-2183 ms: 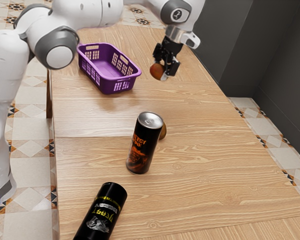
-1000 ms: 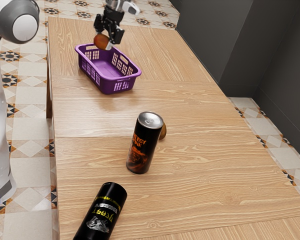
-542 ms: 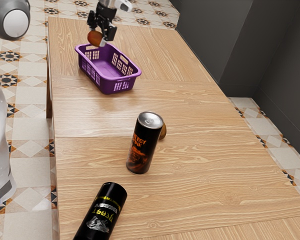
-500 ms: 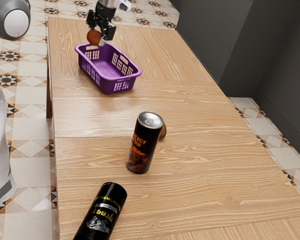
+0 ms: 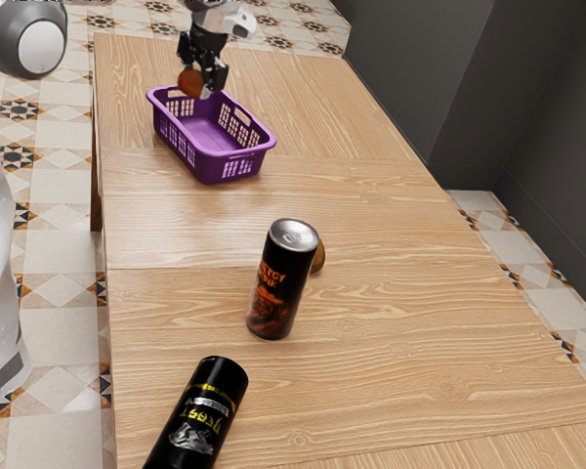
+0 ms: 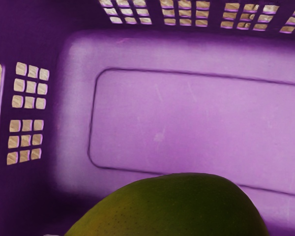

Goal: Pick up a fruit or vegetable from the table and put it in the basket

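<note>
My gripper (image 5: 199, 82) is over the far end of the purple basket (image 5: 208, 168) in the exterior view, shut on a reddish-orange mango-like fruit (image 5: 191, 82). The fruit hangs at about the height of the basket's far rim. In the wrist view the same fruit (image 6: 177, 209) looks green and lies just under my hand, with the basket's purple floor (image 6: 196, 118) beyond it. Another brownish round item (image 5: 318, 258) rests on the table, mostly hidden behind the upright energy drink can.
An upright black and orange can (image 5: 279, 283) stands mid-table. A second black can (image 5: 200, 415) is near the exterior view's lower left. The wooden table (image 5: 420, 322) borders a dark wall at the exterior view's right.
My hand first carried the fruit from the exterior view's right to above the basket. Over the last half second it has come down slightly, the fruit still held. Basket and cans have not moved.
</note>
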Controlling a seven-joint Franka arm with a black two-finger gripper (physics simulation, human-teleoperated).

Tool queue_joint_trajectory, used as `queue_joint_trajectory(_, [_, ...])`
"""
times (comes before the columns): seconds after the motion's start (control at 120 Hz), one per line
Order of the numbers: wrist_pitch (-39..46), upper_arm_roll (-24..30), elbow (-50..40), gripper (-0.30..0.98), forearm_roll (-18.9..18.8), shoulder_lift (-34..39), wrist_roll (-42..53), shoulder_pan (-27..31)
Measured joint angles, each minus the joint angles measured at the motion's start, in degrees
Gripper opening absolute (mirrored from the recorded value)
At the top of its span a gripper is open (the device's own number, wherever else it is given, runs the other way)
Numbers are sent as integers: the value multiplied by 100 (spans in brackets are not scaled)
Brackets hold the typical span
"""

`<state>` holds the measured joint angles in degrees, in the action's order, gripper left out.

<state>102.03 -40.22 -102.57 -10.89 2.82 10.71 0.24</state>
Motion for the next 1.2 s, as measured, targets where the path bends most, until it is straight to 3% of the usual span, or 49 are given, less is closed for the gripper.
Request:
queue_joint_trajectory(0.158, [476, -25, 83, 42, 418, -552, 151, 224])
queue_joint_trajectory(0.525, [1098, 213, 100, 43, 1013, -934, 394, 152])
queue_joint_trajectory(0.9, [297, 211, 121, 43, 1009, -877, 433, 194])
queue_joint_trajectory(1.2, [429, 226, 96, 43, 1008, -1118, 453, 288])
